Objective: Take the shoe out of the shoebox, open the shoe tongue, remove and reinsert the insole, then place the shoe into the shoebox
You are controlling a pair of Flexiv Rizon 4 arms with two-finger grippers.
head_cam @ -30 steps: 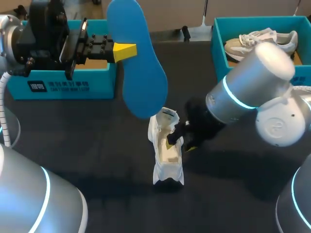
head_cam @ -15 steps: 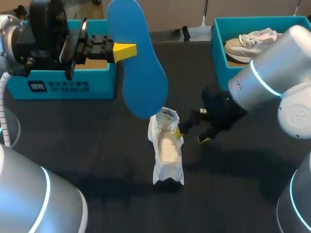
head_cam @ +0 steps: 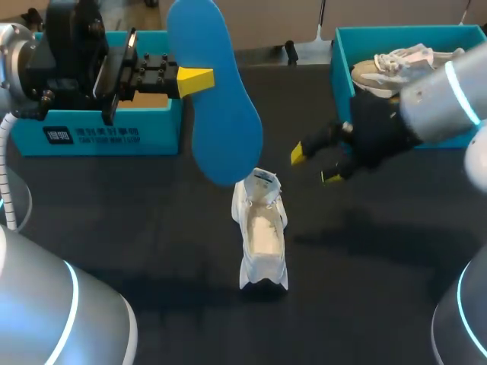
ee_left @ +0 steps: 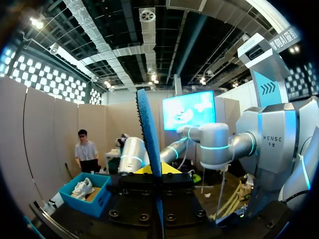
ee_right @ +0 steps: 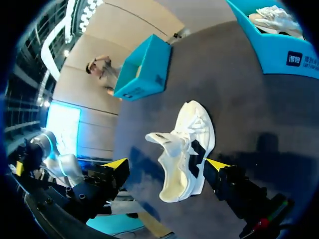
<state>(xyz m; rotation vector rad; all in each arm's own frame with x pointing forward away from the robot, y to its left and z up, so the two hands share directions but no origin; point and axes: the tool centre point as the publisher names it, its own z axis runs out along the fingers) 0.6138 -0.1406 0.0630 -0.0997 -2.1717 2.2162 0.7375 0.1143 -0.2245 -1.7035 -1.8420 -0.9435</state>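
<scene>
Left jaws clamp the raised insole (head_cam: 217,114); right jaws gape near the shoe (head_cam: 261,232).

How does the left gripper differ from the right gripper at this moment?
The left gripper is shut on the blue insole; the right gripper is open and holds nothing. The left gripper is by the left shoebox, the right gripper by the right shoebox. Both have yellow tips.

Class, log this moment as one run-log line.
step: blue insole out, not reinserted | left gripper: shut on blue insole | white shoe: on table | right gripper: open, apart from shoe
</scene>
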